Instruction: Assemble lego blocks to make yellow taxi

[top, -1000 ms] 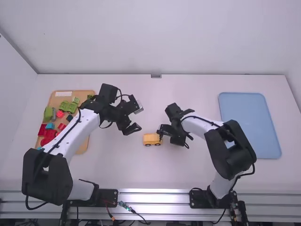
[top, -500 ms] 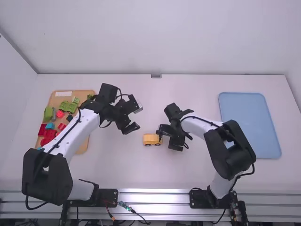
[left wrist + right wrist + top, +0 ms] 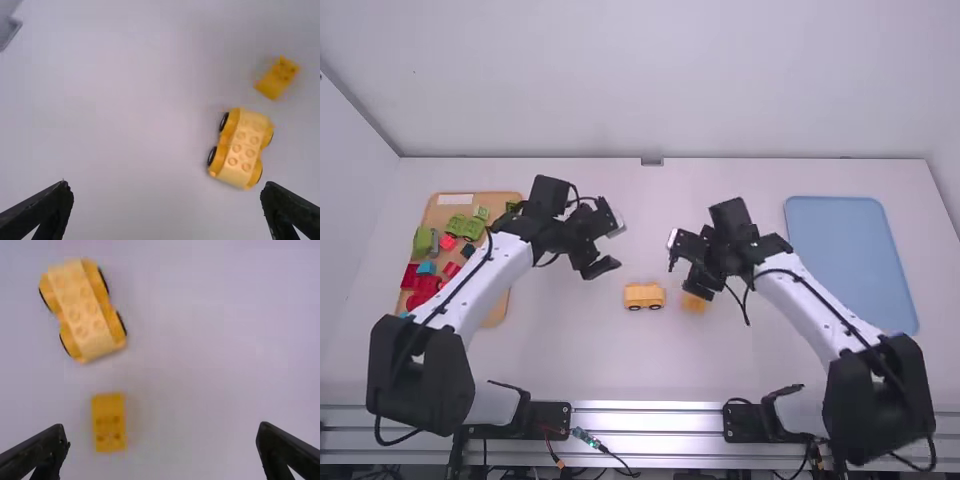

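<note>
Crossing the high view's sight of a wooden tray (image 3: 444,214), the left arm (image 3: 470,275) hides part of that tray and its red, green and blue blocks (image 3: 425,285). A blue tray (image 3: 850,255) lies farther out, beyond the right gripper (image 3: 683,270), whose dark body partly covers the small yellow block (image 3: 694,304). That block lies flat below it, near but apart from the wheeled yellow base (image 3: 644,296), which sits between both grippers, on their near side. The left gripper (image 3: 616,251) and the right one are released, fingers spread wide.
</note>
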`<state>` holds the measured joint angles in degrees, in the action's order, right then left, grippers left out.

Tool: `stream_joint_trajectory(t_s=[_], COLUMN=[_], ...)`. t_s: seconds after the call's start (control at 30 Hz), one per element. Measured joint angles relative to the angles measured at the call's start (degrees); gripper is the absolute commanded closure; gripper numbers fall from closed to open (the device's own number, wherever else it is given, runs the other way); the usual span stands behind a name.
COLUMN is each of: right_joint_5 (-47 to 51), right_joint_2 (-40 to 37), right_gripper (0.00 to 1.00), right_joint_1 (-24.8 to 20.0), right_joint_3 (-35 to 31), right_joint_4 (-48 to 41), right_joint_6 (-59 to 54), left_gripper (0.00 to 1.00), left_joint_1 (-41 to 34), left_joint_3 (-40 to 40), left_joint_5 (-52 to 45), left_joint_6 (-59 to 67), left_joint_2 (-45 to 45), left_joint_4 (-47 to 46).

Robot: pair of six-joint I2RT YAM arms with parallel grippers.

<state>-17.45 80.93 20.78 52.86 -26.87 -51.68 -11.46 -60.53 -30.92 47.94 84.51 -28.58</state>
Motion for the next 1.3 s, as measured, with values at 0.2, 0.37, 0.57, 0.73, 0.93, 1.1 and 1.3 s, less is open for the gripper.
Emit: stream_joint_trajectory(t_s=[0.2, 0.37, 0.57, 0.73, 0.93, 1.1, 1.3], right_joint_5=[-12.96, -19.23, -21.64, -22.08, -22.91, -23.47, -23.98], right_joint_2=[-3.04, -3.04, -0.55, 5.44, 10.32, 12.28, 14.25], right_gripper=[0.01, 0.01, 0.01, 0.07, 0.18, 0.22, 0.26], right_joint_1=[-6.21, -8.22, -8.31, -8.61, -12.66, -15.32, -14.51], right_joint_3=[-14.93, -24.44, -28.83, -28.89, -28.87, -28.85, -28.83], right_joint_4=[16.59, 27.41, 37.38, 38.69, 38.71, 38.73, 40.09], right_joint_6=[-3.76, -4.87, -4.44, -6.34, -7.69, -8.0, -9.6], left_gripper=[0.01, 0.01, 0.01, 0.01, 0.01, 0.01, 0.01], left_joint_1=[0.0, 0.0, 0.0, -0.17, -0.17, -0.17, -0.17], left_joint_3=[9.64, 19.45, 29.9, 33.16, 33.2, 32.22, 29.83], left_joint_5=[-9.38, -17.16, -23.54, -25.09, -26.4, -26.56, -26.56], left_joint_6=[8.94, 11.32, 9.77, 5.07, 0.22, -1.31, -1.73], left_joint_2=[0.2, 0.24, 3.65, 10.45, 18.47, 21.81, 21.9], left_joint_4=[8.55, 24.17, 44.37, 58.18, 66.25, 65.7, 63.67])
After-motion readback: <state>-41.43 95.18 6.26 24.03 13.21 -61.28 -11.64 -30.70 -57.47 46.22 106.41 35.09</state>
